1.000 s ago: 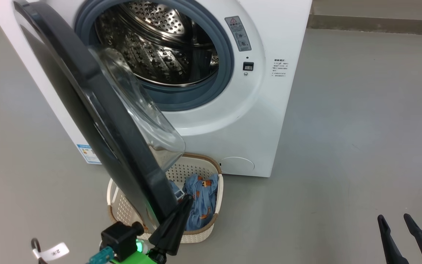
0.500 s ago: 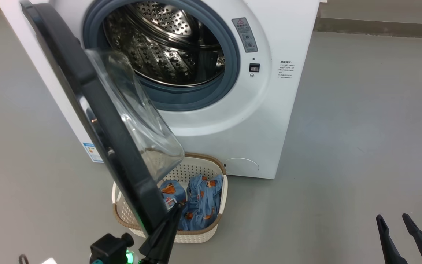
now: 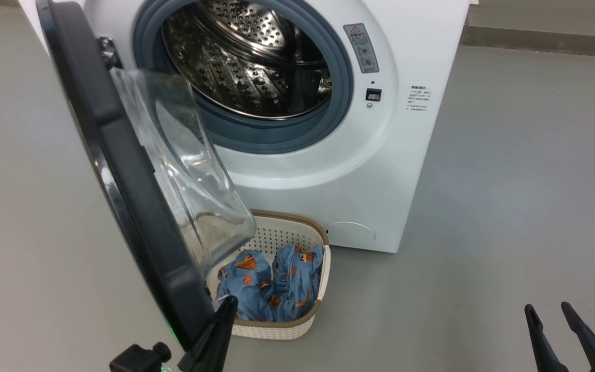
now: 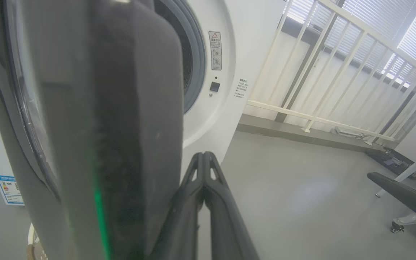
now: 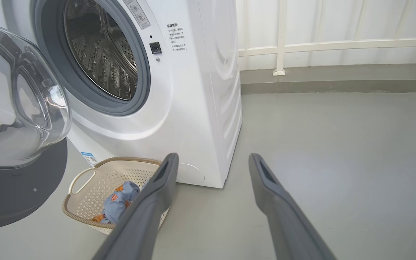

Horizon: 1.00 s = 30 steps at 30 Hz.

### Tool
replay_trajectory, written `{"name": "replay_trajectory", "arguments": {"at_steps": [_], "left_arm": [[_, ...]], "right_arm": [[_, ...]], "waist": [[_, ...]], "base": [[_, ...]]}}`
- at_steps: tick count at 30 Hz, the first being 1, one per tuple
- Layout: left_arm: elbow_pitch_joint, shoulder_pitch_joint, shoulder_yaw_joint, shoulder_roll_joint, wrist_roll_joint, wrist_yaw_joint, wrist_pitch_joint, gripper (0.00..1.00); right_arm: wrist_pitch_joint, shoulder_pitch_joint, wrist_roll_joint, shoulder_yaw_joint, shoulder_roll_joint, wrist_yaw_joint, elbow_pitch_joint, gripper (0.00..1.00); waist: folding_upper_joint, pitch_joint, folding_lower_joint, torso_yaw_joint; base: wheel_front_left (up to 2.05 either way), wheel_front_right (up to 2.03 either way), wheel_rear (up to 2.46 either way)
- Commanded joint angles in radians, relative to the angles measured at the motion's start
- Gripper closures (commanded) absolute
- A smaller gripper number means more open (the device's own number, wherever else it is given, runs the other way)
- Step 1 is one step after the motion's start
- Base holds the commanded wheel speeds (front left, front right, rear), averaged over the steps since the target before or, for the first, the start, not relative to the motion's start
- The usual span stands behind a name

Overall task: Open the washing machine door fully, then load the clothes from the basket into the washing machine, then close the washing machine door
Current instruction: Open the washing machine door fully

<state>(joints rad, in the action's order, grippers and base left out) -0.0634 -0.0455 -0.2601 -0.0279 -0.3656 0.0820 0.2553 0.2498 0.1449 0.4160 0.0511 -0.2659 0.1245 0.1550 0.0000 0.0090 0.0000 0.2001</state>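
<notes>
1. The washing machine (image 3: 406,170) stands on the floor. Its round hole is open, and the shiny drum inside has nothing in it.
2. The door (image 3: 122,181) hangs on the machine's left side. It sticks out toward the robot, about half way open. I think opening it wide is the job right now. Its long dark edge runs from high up down to near the floor.
3. The basket (image 3: 326,268) sits on the floor, right in front of the machine. The low end of the door hangs over the basket's left part.
4. The clothes (image 3: 271,284) lie in the basket. They are blue with small orange pictures.
5. The left gripper (image 3: 228,310) is the near one. Its two fingers (image 4: 215,202) are pressed flat together and hold nothing. They sit by the door's low edge, on the side that faces the machine. So the door is just to the left of them, and a push would have to go left, away from the hole. I cannot tell if they touch it.
6. The right gripper (image 3: 548,312) waits at the lower right. Its fingers are spread wide and hold nothing. It is well apart from the door and the basket.
</notes>
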Motion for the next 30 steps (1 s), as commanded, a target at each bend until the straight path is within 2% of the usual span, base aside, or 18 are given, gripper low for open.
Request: {"name": "replay_trajectory", "arguments": {"at_steps": [1, 14, 30], "left_arm": [[0.030, 0.015, 0.051, -0.022, 0.009, -0.020, 0.006, 1.00], [0.075, -0.029, 0.088, -0.022, 0.029, -0.060, 0.006, 1.00], [0.100, -0.050, 0.260, -0.022, 0.053, -0.119, 0.006, 1.00]], "right_arm": [[0.012, -0.008, -0.001, -0.016, -0.026, 0.006, -0.027, 0.00], [0.012, -0.016, 0.001, -0.017, -0.028, 0.006, -0.029, 0.00], [0.012, -0.014, 0.001, -0.015, -0.028, 0.006, -0.035, 0.00]], "waist": [[0.0000, 0.003, 0.0000, 0.004], [0.0000, 0.012, 0.0000, 0.048], [0.0000, 0.023, 0.0000, 0.093]], "base": [[0.00, 0.00, 0.00], [0.00, 0.00, 0.00], [0.00, 0.00, 0.00]]}}
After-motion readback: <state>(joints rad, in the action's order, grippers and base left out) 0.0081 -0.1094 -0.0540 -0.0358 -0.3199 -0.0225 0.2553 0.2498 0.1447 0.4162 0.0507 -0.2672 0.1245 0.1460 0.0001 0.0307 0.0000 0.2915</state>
